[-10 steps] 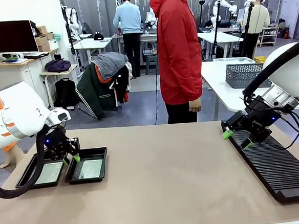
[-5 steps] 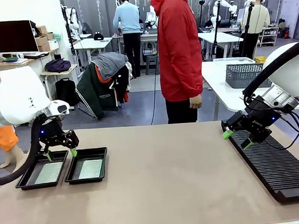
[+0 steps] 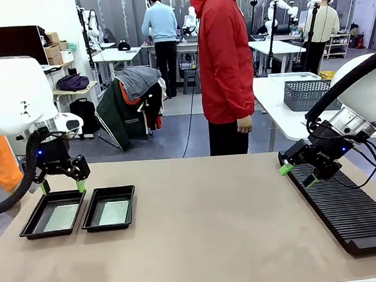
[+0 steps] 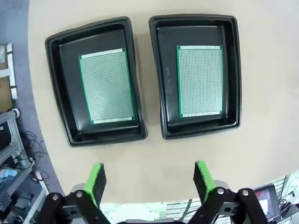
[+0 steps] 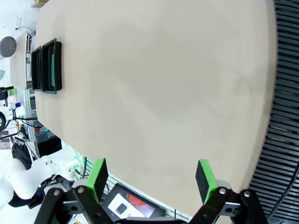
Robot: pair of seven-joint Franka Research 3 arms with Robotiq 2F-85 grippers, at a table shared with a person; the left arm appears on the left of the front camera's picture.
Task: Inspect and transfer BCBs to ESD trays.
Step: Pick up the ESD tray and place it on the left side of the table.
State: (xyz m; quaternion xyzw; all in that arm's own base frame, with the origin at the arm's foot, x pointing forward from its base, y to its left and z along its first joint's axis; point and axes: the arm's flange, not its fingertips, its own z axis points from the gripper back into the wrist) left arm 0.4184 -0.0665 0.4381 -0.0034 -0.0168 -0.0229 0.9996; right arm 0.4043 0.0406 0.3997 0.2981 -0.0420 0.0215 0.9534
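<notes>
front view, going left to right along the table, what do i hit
left gripper hanging open above the far-left ESD tray → second ESD tray, each with a BCB inside → bare table → right gripper, open → black slotted rack

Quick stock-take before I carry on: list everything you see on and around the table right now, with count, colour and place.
ESD trays: 2, glossy black, side by side at the table's left end
BCBs: 2, green with pale speckled face, one lying flat in each tray
slotted rack: 1, black, ribbed, along the table's right edge
table: 1, tan top
mesh basket: 1, grey, on the white table behind the right arm
person: 1, red hooded jacket, standing at the far side
left gripper: 1, black with green pads, jaws open, above the trays
right gripper: 1, black with green pads, jaws open, over the rack's far end
</notes>
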